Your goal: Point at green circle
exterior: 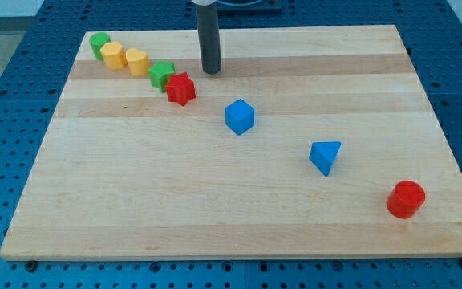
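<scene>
The green circle [99, 42] sits at the view's top left corner of the wooden board [135, 201]. It heads a diagonal row with a yellow hexagon [114, 55], a yellow heart-like block [137, 61], a green star [163, 75] and a red star [180, 88]. My tip [210, 71] rests on the board near the view's top centre, just right of the green star and above-right of the red star. It is well to the right of the green circle and apart from every block.
A blue cube [239, 116] lies near the centre. A blue triangle [326, 156] lies to the lower right. A red cylinder [406, 199] stands near the board's lower right edge. A blue perforated table [6, 96] surrounds the board.
</scene>
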Motion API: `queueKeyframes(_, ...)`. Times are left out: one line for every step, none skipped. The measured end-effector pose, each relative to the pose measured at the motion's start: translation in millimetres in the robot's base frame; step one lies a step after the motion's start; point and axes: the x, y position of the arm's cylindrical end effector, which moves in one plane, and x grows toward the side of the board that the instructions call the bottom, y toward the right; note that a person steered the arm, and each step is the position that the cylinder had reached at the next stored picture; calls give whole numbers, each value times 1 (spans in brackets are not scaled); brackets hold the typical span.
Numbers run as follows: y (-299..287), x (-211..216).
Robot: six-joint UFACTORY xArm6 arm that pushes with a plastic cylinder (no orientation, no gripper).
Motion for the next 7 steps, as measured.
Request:
queueKeyframes(0, 0)
queueKeyframes(0, 1)
queueKeyframes(11, 1)
queueKeyframes(85, -16)
queueKeyframes(107, -55)
queueKeyframes(41, -99)
queueKeyframes(-7, -105)
